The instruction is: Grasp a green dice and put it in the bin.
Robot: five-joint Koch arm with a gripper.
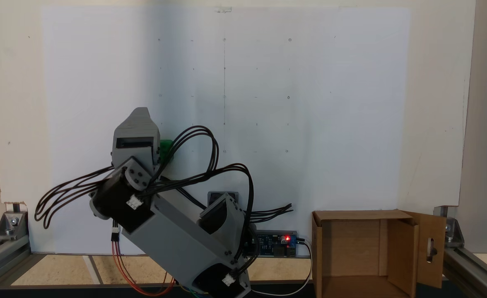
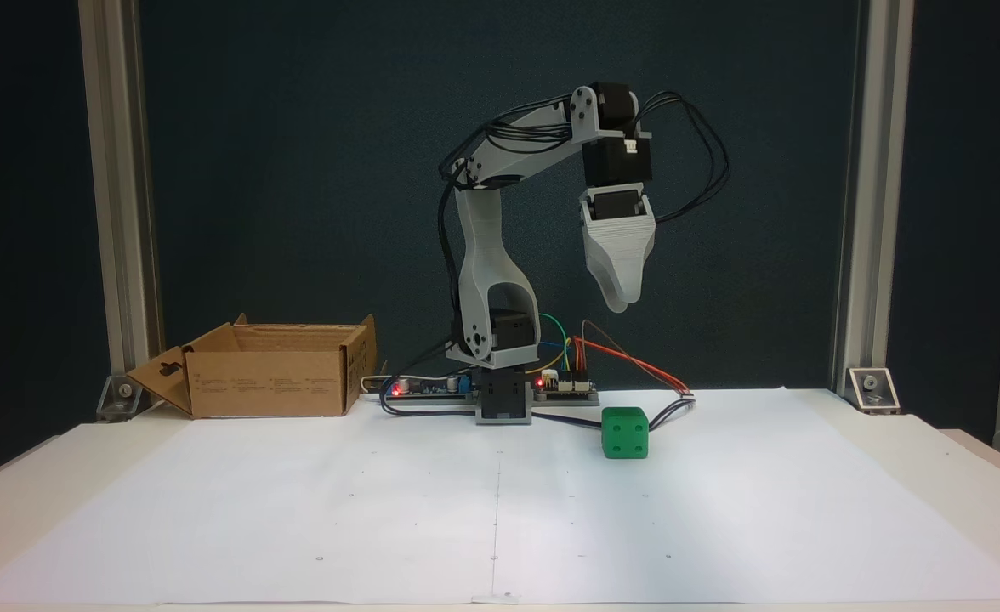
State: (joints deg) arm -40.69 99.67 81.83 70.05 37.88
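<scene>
Green dice [image 2: 625,433] pips visible, gripper [image 2: 620,302] above

Both fixed views are evenly lit and fairly sharp; the white paper sheet [image 1: 309,103] reads bright yet slightly bluish from above, with a faint darker band left of centre; from the front the dark backdrop [image 2: 296,170] stays dim; the green dice [image 2: 625,432] casts only a soft, short shadow; light perhaps comes from overhead; mild grain throughout.

green dice [image 2: 625,432]: showing bright green, pips the same green
bin [image 2: 275,382]: looking plain brown cardboard
my end effector [image 2: 621,299]: showing pale grey
paper sheet [image 2: 500,501]: lying white, faintly dotted
</scene>
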